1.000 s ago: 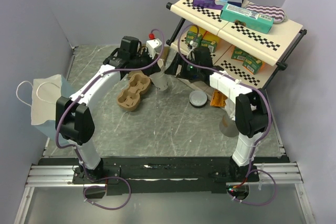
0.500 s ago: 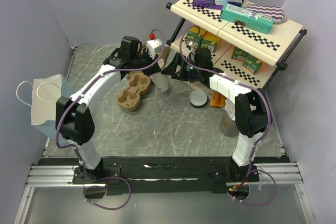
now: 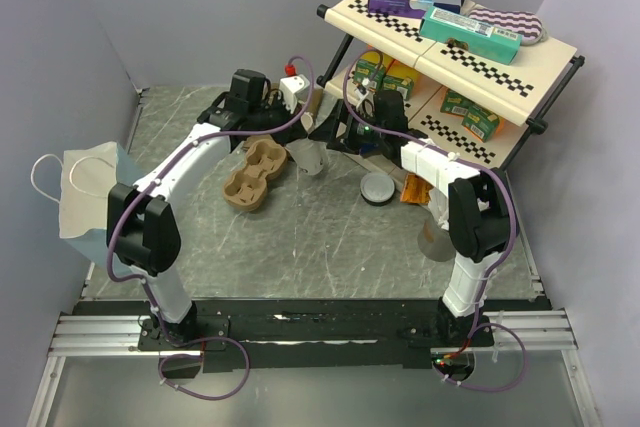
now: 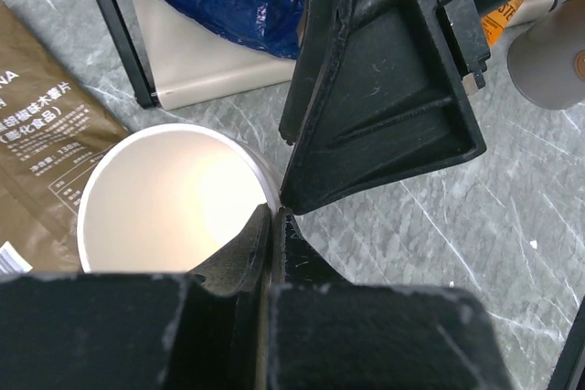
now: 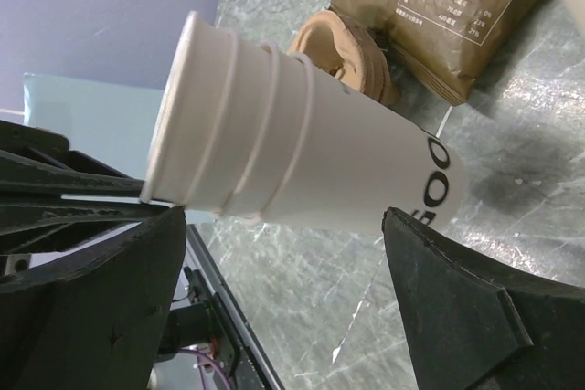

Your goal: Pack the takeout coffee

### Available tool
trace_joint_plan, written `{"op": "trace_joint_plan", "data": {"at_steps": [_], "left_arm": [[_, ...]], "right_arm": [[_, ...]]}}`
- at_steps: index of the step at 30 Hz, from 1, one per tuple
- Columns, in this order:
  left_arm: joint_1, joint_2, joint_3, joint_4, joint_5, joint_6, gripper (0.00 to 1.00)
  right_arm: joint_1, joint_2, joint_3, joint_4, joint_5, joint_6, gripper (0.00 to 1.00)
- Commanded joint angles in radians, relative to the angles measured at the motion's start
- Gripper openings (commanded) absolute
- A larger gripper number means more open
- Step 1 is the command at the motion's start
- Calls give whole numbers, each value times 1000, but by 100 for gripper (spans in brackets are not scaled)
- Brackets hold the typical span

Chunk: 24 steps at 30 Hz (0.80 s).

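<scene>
Left gripper closer (tapered paper cups point(image 5: 302, 152))

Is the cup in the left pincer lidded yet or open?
Open, uncovered. The left wrist view looks straight into the cup, its pale inside bare; a round grey lid lies apart on the table.

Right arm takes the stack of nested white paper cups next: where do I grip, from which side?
Grip the stack of nested white paper cups on its smooth wall below the stepped rims, side-on: the left gripper pinches the top rim, and the open right gripper faces that wall.
</scene>
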Motion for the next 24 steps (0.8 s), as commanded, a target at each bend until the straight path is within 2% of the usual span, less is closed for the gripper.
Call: {"op": "trace_joint_plan", "data": {"at_steps": [1,8,24], "left_arm": [[-9,9,43,21,46,-3,1],[-9,10,54,3,53,9,1],[-12,4,73,61,145,-80,1]], "right_arm": [[-14,-51,8,42,-13,30,94],[-13,-38,15,45,-6,30,94],[-3,40,34,-202,198,-25,90]]}}
